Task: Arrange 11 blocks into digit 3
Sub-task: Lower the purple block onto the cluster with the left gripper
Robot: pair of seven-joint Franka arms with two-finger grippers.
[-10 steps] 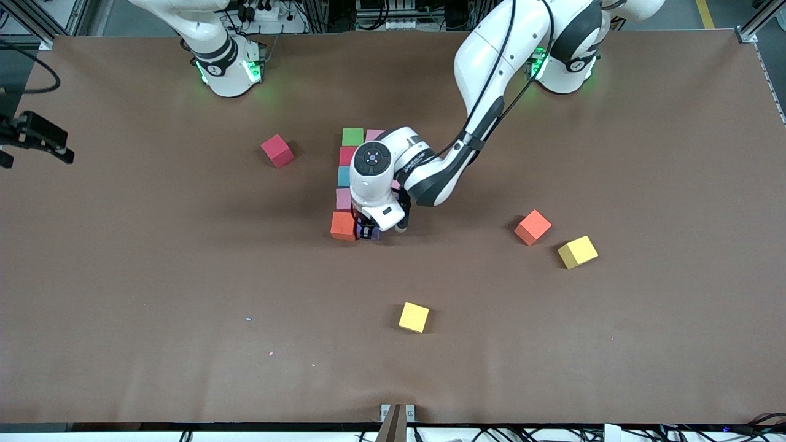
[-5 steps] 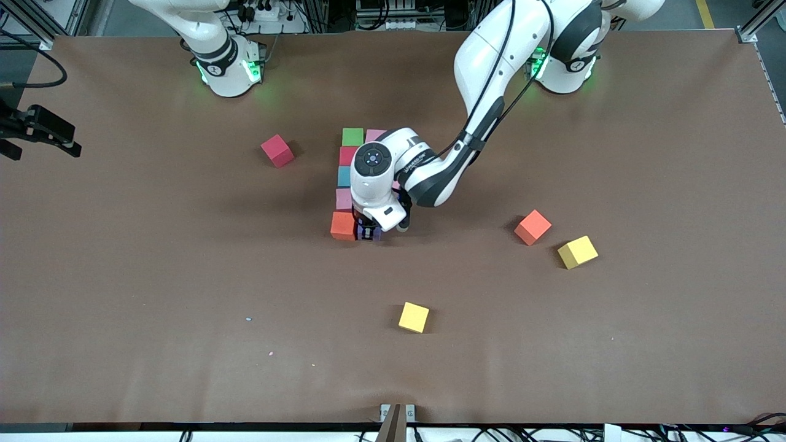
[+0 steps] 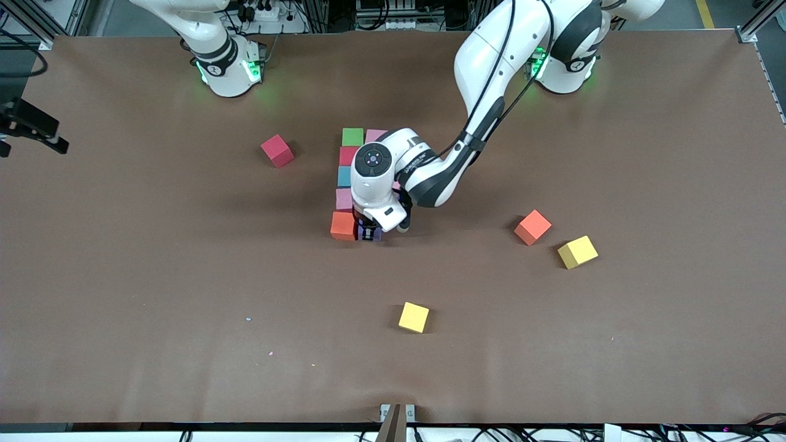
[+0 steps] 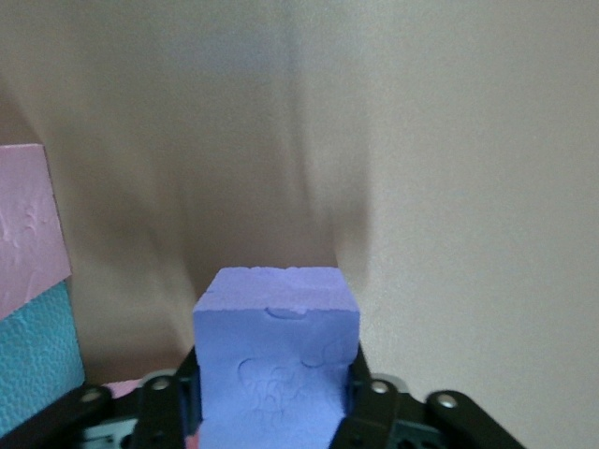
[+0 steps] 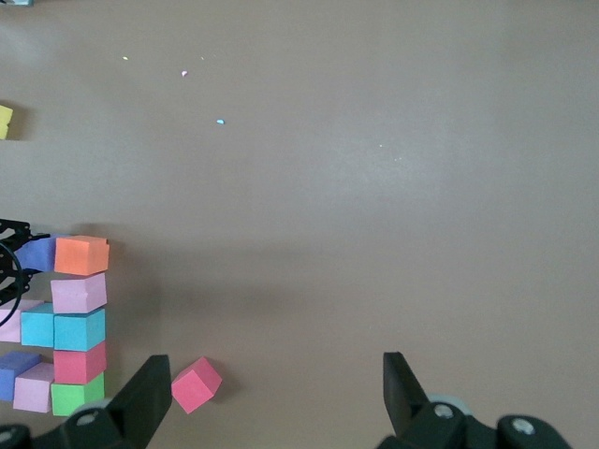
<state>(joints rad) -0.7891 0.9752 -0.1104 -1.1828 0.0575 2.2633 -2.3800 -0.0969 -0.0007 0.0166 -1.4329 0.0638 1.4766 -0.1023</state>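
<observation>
My left gripper [image 3: 367, 232] sat low at the end of the block column nearest the front camera, its fingers [image 4: 370, 402] flanking a purple block [image 4: 277, 360] right beside the orange block [image 3: 343, 225]; I could not tell whether they gripped it. The right gripper [image 5: 271, 398] waited with jaws spread wide. A loose red block [image 3: 277, 150] lay toward the right arm's end.

robotics lab: two white arms bolted along a brown-covered table [image 3: 123, 276], aluminium frame rails [image 3: 37, 21] at the corners, power strip and cabling [image 3: 264, 12] past the edge.
</observation>
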